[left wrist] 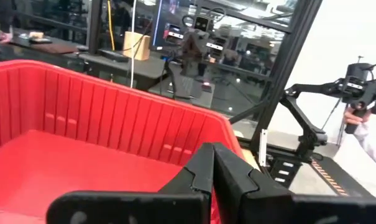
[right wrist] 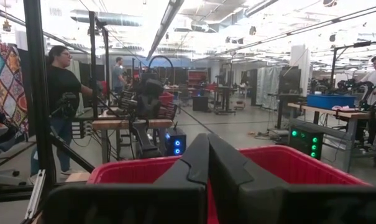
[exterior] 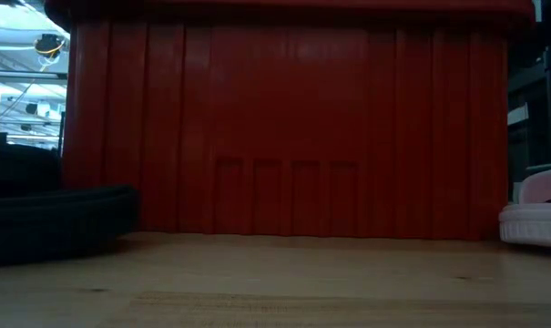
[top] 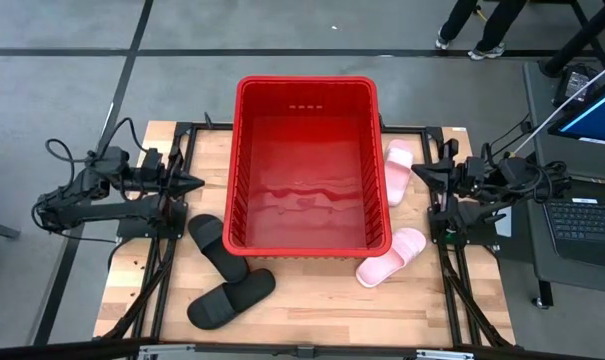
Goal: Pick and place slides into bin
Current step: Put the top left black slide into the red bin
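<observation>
The red bin (top: pixel 307 165) stands in the middle of the table, with nothing inside. Two black slides (top: pixel 218 245) (top: pixel 232 298) lie on the board at the bin's near left corner, one showing in the low view (exterior: pixel 56 219). Two pink slides rest on the bin's right: one along its side (top: pixel 397 170), one at its near right corner (top: pixel 392 257). My left gripper (top: pixel 198 183) is shut and points level at the bin's left wall. My right gripper (top: pixel 415 172) is shut above the farther pink slide, pointing at the bin's right wall. Both hold nothing.
Black frame rails run along the table's left and right sides under the arms. A laptop (top: pixel 587 215) stands off the table on the right. People stand beyond the table's far edge (top: pixel 472 25). Bare board lies along the table's near edge (top: pixel 322 315).
</observation>
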`<state>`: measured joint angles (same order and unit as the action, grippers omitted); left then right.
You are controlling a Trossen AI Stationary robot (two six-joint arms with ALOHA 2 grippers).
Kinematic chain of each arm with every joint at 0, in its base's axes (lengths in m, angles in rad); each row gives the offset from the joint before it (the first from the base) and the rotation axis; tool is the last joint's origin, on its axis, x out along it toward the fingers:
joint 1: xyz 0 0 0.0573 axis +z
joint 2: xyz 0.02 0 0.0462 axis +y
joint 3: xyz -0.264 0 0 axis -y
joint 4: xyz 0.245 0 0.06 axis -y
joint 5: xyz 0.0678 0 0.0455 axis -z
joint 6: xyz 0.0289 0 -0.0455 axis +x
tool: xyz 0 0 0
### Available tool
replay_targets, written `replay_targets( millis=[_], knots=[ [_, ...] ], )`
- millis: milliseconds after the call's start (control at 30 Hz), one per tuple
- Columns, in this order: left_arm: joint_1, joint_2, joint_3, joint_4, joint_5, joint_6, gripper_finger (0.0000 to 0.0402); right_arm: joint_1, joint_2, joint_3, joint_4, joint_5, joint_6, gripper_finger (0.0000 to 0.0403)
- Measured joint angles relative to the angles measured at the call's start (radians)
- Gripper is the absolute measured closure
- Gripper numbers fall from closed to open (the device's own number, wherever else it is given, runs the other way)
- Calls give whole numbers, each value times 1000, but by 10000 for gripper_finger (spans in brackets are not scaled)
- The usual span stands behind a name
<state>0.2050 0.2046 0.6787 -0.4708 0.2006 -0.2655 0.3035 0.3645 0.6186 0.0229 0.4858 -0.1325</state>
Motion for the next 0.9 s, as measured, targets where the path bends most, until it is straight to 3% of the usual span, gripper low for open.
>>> replay_targets(
  millis=[233, 333, 433, 700, 900],
  knots=[
    [-1, 142, 127, -13, 30, 92, 400, 0, 0, 0, 31, 0, -4, 392],
    [-10, 225, 231, -108, 40, 116, 400, 0, 0, 0, 30, -8, -4, 392],
    [-29, 315, 336, -268, -29, 115, 400, 0, 0, 0, 23, -17, -6, 392],
    [-135, 587, 656, -587, -75, -16, 400, 0, 0, 0, 12, -18, -11, 392],
    [-270, 780, 807, -759, -136, -148, 400, 0, 0, 0, -12, -18, -58, 392]
  ],
)
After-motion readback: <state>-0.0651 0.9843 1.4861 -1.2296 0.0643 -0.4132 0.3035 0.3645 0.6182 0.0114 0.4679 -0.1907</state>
